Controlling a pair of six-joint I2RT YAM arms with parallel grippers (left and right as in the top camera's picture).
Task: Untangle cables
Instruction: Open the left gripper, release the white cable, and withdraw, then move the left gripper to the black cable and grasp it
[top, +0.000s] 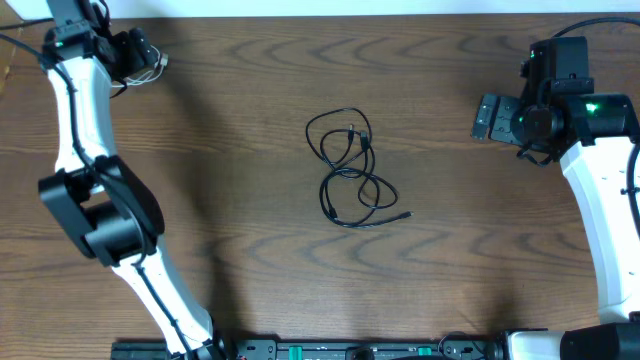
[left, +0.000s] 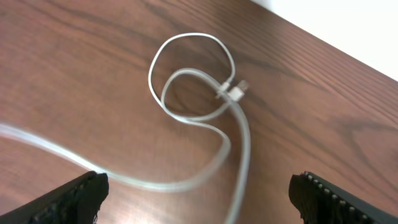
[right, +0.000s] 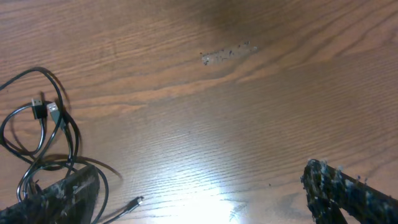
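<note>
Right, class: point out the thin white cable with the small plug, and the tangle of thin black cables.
Thin white cable (left: 235, 92), left wrist view: on its small plug end, at the loop.
Tangle of thin black cables (top: 362, 170), overhead view: on the crossing near its middle.

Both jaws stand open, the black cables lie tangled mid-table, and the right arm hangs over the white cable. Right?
No: the left arm, not the right, hangs over the white cable, as the left wrist view shows. Both jaws stand open; the black cables lie tangled mid-table.
</note>
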